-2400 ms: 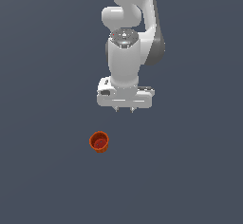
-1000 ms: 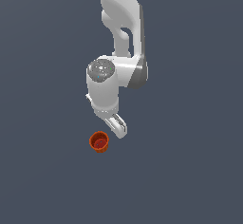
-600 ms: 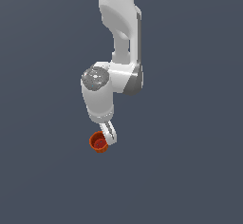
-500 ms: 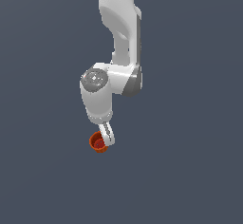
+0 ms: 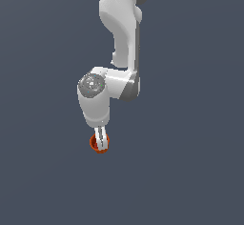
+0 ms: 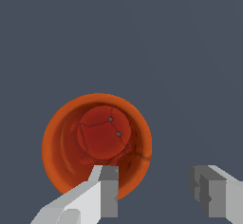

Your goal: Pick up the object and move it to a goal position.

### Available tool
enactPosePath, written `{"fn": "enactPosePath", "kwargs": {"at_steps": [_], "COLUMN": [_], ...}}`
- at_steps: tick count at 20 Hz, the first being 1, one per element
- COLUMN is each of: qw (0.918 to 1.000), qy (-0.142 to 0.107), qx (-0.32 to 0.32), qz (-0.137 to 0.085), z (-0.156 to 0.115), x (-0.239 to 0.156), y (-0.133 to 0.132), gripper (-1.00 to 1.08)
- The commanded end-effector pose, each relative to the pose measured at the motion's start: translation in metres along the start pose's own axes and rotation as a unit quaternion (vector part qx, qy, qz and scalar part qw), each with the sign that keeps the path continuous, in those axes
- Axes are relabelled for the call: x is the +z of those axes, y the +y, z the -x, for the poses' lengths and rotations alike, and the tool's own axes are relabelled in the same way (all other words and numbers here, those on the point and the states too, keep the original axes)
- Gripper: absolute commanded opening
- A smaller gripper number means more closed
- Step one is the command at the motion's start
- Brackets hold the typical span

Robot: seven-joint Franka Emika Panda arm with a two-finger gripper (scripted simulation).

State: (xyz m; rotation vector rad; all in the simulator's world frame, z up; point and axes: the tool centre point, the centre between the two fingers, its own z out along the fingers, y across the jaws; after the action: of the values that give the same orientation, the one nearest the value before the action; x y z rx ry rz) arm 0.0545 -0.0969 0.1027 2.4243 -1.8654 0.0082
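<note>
Claw (image 6: 154, 192) lower than before, spread wide, one finger (image 6: 102, 190) over the orange-red cup (image 6: 97, 144).

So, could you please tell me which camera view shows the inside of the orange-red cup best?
The wrist view: it looks straight down into the cup, showing the round rim and darker red floor, with one finger of the open tool over the rim. The exterior view shows only a small orange patch behind the tool.

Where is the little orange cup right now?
The orange cup sits on the grey floor low in the exterior view, directly under the gripper; one finger is over its rim, the other outside.
</note>
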Motion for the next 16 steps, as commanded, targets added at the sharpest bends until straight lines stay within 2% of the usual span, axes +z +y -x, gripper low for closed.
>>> {"fn": "enactPosePath", "kwargs": {"at_steps": [1,7,16], "qw": [1.0000,0.9999,0.9999], "qy": [0.001,0.001,0.001], "qx": [0.010,0.011,0.013], "qz": [0.001,0.001,0.001], "z": [-0.002,-0.002,-0.002], "x": [0.001,0.003,0.032], "y": [0.000,0.000,0.001], "gripper": [0.28,0.28,0.28]}}
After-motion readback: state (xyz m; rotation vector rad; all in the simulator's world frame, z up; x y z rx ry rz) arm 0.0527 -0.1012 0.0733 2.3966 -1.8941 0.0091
